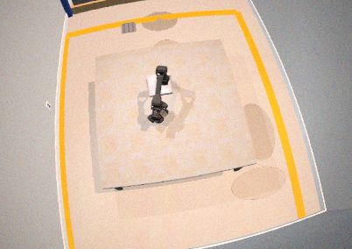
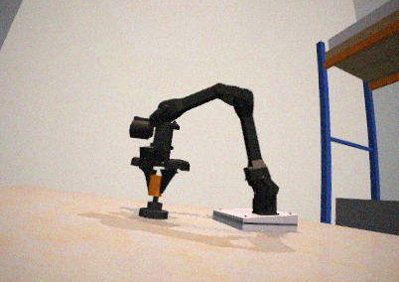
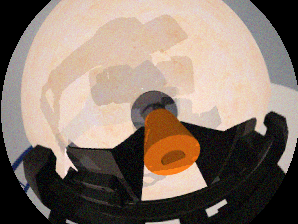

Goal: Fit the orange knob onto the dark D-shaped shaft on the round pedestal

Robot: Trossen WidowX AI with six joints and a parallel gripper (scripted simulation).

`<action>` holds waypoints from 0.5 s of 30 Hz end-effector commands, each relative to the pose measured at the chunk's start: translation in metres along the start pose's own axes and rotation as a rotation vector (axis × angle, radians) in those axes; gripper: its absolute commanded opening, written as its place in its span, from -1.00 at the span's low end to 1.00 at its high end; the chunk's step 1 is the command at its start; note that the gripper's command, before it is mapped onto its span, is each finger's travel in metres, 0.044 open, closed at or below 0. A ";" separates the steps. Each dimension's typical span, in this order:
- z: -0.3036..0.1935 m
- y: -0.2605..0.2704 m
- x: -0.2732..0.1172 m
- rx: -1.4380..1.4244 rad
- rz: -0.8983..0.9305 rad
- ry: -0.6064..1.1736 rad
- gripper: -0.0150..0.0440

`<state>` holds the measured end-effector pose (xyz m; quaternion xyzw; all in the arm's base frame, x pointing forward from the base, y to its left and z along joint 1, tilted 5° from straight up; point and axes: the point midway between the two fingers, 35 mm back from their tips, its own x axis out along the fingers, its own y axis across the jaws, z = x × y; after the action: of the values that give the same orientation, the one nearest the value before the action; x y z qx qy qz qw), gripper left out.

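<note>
The orange knob (image 2: 155,186) (image 3: 172,145) is upright between the fingers of my gripper (image 2: 155,192) (image 3: 163,128), which is shut on it. The dark round pedestal (image 2: 153,213) (image 3: 139,108) stands on the table directly below. A short length of the dark shaft (image 2: 156,200) shows between the knob's lower end and the pedestal, so the knob is above the pedestal and not touching it. Whether the shaft's tip is inside the knob's hole or just under it, I cannot tell. The shaft's flat side is hidden. In the top view the gripper covers knob and pedestal.
The arm's white base plate (image 2: 229,219) (image 1: 151,86) lies on the table (image 1: 210,138) (image 2: 99,250), to the right of the pedestal in the exterior view. A blue-posted shelf (image 2: 325,131) stands beyond the table. The arm's shadows fall around the pedestal.
</note>
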<state>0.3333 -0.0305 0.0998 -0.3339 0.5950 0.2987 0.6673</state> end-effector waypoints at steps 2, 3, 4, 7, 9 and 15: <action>0.002 -0.002 0.001 -0.005 -0.003 -0.007 -0.49; 0.002 -0.002 0.001 -0.005 -0.003 -0.007 -0.49; 0.002 -0.002 0.001 -0.005 -0.003 -0.007 -0.49; 0.002 -0.002 0.000 -0.005 -0.003 -0.007 -0.49; 0.001 -0.001 -0.002 -0.005 -0.003 -0.007 -0.49; 0.001 0.000 -0.005 -0.058 -0.003 -0.007 -0.49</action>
<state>0.3332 -0.0305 0.1006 -0.3400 0.5926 0.3047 0.6637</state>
